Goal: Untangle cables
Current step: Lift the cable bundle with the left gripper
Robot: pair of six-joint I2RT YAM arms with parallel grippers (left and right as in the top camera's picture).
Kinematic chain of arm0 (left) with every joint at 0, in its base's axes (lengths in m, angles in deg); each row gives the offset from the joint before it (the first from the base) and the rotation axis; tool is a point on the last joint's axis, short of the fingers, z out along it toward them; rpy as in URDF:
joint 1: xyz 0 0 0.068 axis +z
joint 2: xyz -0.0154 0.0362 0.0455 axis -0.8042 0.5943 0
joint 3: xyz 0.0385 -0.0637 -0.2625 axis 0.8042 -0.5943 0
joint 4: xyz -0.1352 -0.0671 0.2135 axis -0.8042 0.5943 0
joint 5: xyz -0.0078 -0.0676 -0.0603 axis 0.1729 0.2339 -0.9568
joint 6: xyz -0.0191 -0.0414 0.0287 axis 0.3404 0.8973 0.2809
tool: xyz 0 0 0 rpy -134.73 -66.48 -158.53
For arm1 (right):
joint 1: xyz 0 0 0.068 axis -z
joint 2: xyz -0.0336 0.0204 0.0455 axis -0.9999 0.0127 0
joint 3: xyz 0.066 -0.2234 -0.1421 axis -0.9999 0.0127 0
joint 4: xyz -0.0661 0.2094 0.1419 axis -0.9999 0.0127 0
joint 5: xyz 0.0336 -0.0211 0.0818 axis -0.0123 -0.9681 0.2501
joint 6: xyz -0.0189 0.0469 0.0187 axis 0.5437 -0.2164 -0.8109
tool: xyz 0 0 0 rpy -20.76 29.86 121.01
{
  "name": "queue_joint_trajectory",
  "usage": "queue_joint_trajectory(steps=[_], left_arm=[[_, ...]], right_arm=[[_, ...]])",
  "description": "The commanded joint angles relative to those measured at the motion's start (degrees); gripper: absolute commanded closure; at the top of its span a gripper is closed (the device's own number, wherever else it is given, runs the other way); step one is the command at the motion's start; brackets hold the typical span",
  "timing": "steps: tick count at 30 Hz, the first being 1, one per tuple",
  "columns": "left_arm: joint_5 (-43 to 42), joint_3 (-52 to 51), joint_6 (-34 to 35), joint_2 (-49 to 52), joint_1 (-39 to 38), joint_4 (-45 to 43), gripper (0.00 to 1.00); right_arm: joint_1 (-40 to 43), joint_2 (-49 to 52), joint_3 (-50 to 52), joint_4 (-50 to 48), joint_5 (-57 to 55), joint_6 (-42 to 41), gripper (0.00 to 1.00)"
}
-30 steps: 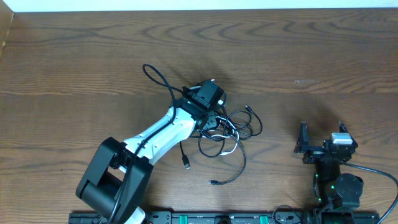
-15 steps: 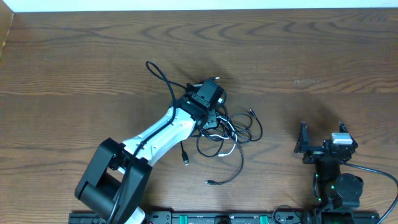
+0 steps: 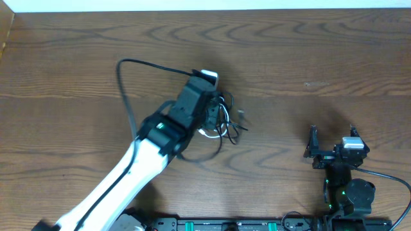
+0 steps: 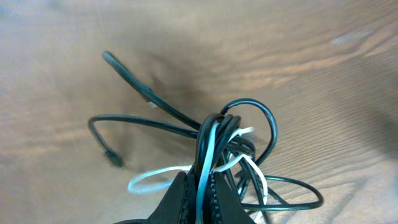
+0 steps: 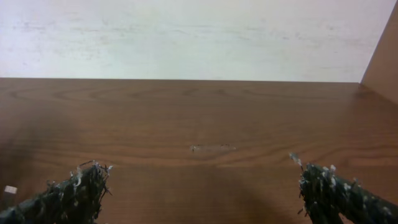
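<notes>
Right gripper (image 3: 332,140), a black two-finger tool at the near table edge: its jaws stand fully apart with nothing between them. Any lettering on its light grey block (image 3: 352,143) is too small to read.

White-and-black left arm (image 3: 151,144): blurred, and cut off at the near edge.

Left gripper (image 4: 203,186): pinched tight on the tangled bundle of thin black cables (image 4: 217,140) and one thin white cable (image 4: 149,182), mid-table and well left of the right gripper. Overhead, the wrist housing hides its fingers. One black loop (image 3: 122,70) arcs out leftward. Whether the bundle touches the brown wooden table (image 3: 321,58) cannot be told.

A white wall (image 5: 186,37) stands beyond the far edge.
</notes>
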Motion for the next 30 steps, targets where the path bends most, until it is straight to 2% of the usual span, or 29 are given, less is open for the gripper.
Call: queue_joint_trajectory(steps=[1,10,22,30], left_arm=[[0.7,1.86,-5.79,-4.52,-0.11,-0.13,0.92],[0.68,1.86,-5.7,-10.69,-0.11,-3.78,0.93],[0.44,1.86,-5.73,-10.64,-0.11,-14.29,0.93],[-8.15,1.86,-8.35,-10.64,-0.11,-15.28,0.93]], right_arm=[[0.46,-0.37,0.07,0.26,0.33,-0.79,0.01],[0.46,-0.37,0.07,0.26,0.33,-0.79,0.01],[0.46,-0.37,0.07,-1.33,2.34,-0.81,0.01],[0.44,-0.37,0.07,-2.64,3.41,-0.87,0.01]])
